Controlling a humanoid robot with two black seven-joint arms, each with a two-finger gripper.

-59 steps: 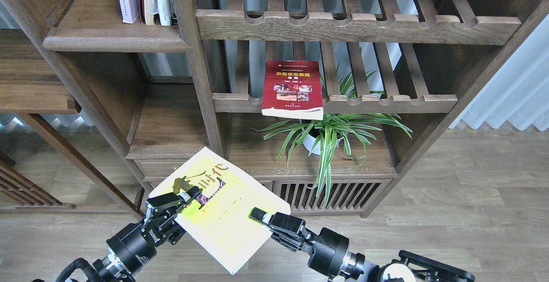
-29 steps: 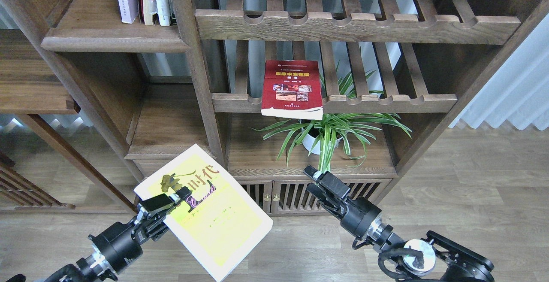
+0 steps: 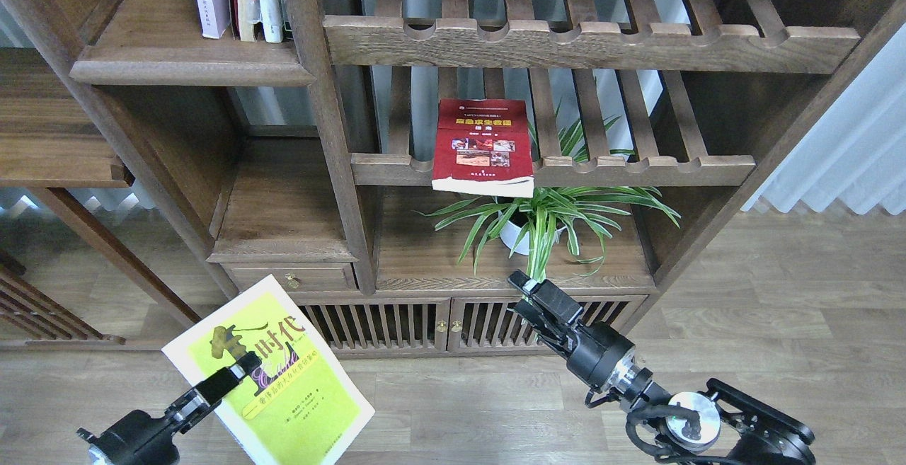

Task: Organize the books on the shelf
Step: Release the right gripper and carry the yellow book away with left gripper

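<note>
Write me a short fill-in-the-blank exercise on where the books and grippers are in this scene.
1. The yellow-green book is held by the ____ gripper.
2. The dark red book lies flat on a ____ rack.
3. The potted plant stands directly ____ the dark red book.
4. The right gripper holds ____.

Missing words: left; slatted; below; nothing
</note>
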